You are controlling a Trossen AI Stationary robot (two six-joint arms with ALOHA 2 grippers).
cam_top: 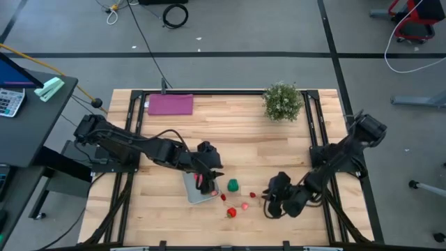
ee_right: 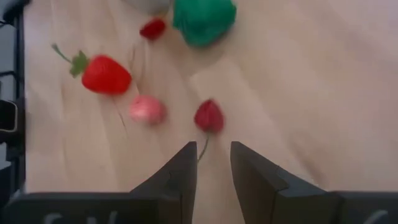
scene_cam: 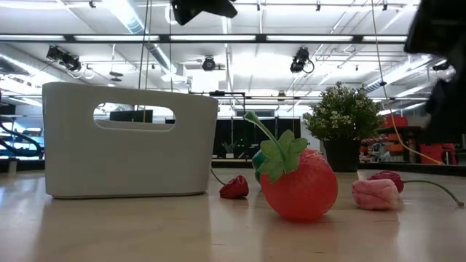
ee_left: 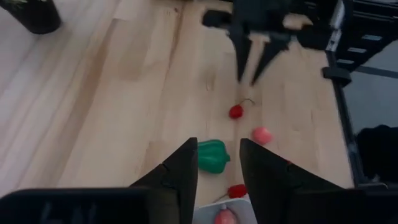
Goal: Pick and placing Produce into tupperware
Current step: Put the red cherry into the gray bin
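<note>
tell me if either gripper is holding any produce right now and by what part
Nothing is held. The left gripper is open and empty above the tupperware; the right gripper is open and empty just short of a small red fruit.

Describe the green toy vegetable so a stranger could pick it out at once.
Start at the pale tupperware on the wooden table's near side, under the left end effector. Just to its right, towards the right end effector, lies the green toy vegetable. It is the only green piece; its neighbours are red or pink.
</note>
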